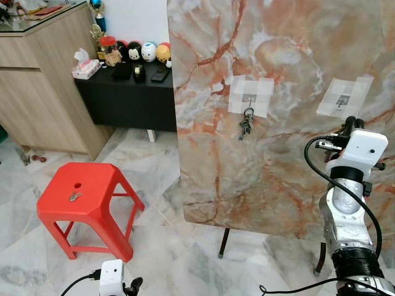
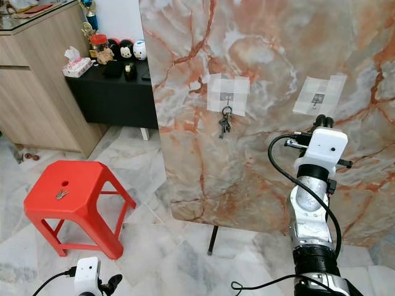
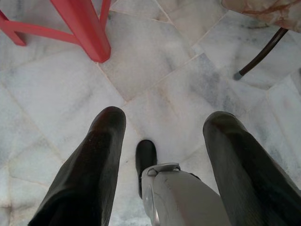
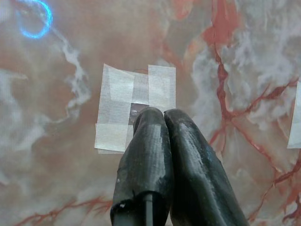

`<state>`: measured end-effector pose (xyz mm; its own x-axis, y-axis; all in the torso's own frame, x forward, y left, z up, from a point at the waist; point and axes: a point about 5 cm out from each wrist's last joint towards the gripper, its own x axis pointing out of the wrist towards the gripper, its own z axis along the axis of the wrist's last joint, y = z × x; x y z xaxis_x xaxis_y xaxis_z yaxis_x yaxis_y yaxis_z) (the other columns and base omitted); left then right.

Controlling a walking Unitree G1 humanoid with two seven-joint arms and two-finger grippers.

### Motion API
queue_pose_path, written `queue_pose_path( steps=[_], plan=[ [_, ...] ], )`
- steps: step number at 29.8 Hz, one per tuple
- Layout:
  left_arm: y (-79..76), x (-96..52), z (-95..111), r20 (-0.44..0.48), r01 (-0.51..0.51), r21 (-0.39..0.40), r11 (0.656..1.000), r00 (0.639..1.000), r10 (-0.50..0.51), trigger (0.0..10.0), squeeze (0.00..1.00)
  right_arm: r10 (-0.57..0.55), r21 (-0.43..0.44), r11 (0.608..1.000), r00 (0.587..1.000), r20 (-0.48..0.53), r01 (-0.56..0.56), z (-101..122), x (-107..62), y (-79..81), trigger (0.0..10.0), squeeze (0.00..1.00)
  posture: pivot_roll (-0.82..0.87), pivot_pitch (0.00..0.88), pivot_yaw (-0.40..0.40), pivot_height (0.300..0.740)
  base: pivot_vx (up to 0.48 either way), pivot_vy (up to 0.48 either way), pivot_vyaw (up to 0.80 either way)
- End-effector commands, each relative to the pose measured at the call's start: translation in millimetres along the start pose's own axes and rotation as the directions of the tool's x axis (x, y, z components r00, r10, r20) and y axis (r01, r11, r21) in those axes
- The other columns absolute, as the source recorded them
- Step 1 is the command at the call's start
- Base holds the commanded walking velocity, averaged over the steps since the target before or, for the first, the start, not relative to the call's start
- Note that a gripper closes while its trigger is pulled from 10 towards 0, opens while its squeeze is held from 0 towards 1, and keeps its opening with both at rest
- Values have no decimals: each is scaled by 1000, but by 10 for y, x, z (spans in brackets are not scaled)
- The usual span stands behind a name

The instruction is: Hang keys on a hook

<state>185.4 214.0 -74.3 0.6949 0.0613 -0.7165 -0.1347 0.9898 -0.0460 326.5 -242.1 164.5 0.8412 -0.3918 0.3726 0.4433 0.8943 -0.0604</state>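
Left wrist view looks straight down at pale marble floor tiles (image 3: 169,66), and there the left gripper (image 3: 164,122) hangs low with its two black fingers (image 3: 101,155) spread well apart and nothing between them; a red leg of the stool crosses the upper left of that frame. At the bottom edge of the left eye view the same arm shows only as a white wrist block. Slightly farther, at lower left, stands the red stool (image 1: 92,200) with a small set of keys (image 1: 74,197) lying on its seat just below the round hole. On the right side of the frame the right arm rises with its white wrist housing, and the right gripper (image 4: 163,113) has its fingers pressed together, empty, their tips held up against the marble-patterned board (image 1: 284,123) in front of a taped patch. That board, standing upright on thin dark legs, fills the centre and right. Two hooks are fixed to it with squares of pale tape: the left hook (image 1: 249,98) near the centre of the frame, the right hook (image 1: 343,100) toward the upper right. A bunch of keys (image 1: 246,125) hangs from the left hook, dangling flat against the board. Beyond, at upper left, a black low cabinet (image 1: 126,92) carries small figurines and a tissue box (image 1: 86,68), beside a wooden cupboard (image 1: 43,86).
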Motion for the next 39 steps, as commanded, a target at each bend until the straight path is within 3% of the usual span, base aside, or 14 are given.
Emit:
queue_pose_path(
  steps=[1, 11, 39],
  plan=[
    [47, -17, -44, -22, -12, -2, 1000, 1000, 12, 10000, 0, 0, -2, 1000, 999, 54, 0, 121, 59, -2, 10000, 0, -12, 0, -4, 740, 0, 0, 0],
    [61, -13, -31, -24, -14, -3, 1000, 1000, 14, 10000, 0, 2, -14, 1000, 999, 55, -1, 126, 57, 0, 10000, 0, -13, 0, -2, 740, 0, 0, 0],
    [17, 2, 19, 7, -1, -5, 1000, 1000, 1, 10000, 0, -18, -8, 1000, 998, 66, 19, 141, 37, 1, 10000, 0, -10, 0, -1, 740, 224, 0, 0]
  ],
)
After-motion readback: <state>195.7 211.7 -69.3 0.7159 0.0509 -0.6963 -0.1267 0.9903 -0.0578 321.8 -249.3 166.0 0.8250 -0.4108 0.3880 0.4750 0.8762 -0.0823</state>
